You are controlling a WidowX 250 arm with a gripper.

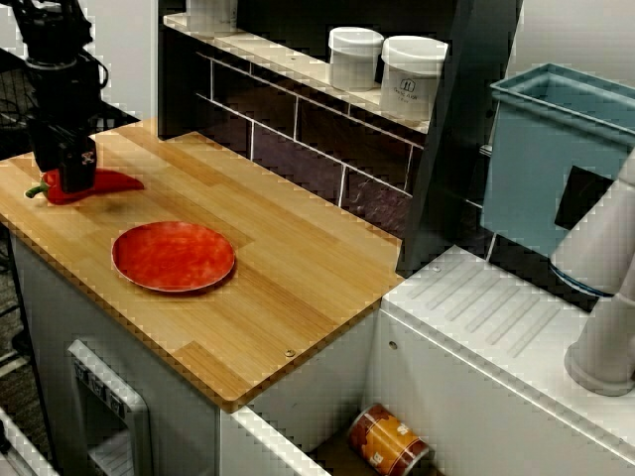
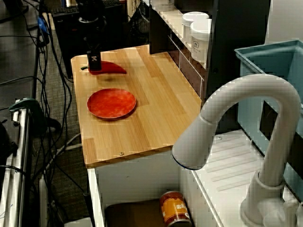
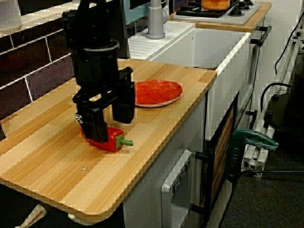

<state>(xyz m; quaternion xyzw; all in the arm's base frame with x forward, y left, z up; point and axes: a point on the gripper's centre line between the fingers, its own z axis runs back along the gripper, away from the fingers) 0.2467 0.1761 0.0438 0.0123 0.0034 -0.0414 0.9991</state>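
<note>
A red bell pepper (image 1: 111, 183) (image 2: 112, 69) (image 3: 111, 141) with a green stem lies on its side at the far end of the wooden counter (image 1: 298, 268). My black gripper (image 1: 67, 164) (image 2: 94, 64) (image 3: 110, 119) is lowered right onto it. In the view from the counter's end, the fingers (image 3: 96, 126) stand apart with bare wood showing between them. They stand on either side of the pepper. A red plate (image 1: 174, 256) (image 2: 111, 103) (image 3: 157, 92) sits a hand's width away toward the sink, with nothing on it.
Three white jars (image 1: 354, 58) (image 1: 412, 77) stand on the shelf above the dark tiled wall. A blue bin (image 1: 556, 149) and a white tap (image 2: 246, 123) are by the sink, where an orange can (image 1: 389, 441) lies. A stove (image 3: 218, 7) is beyond.
</note>
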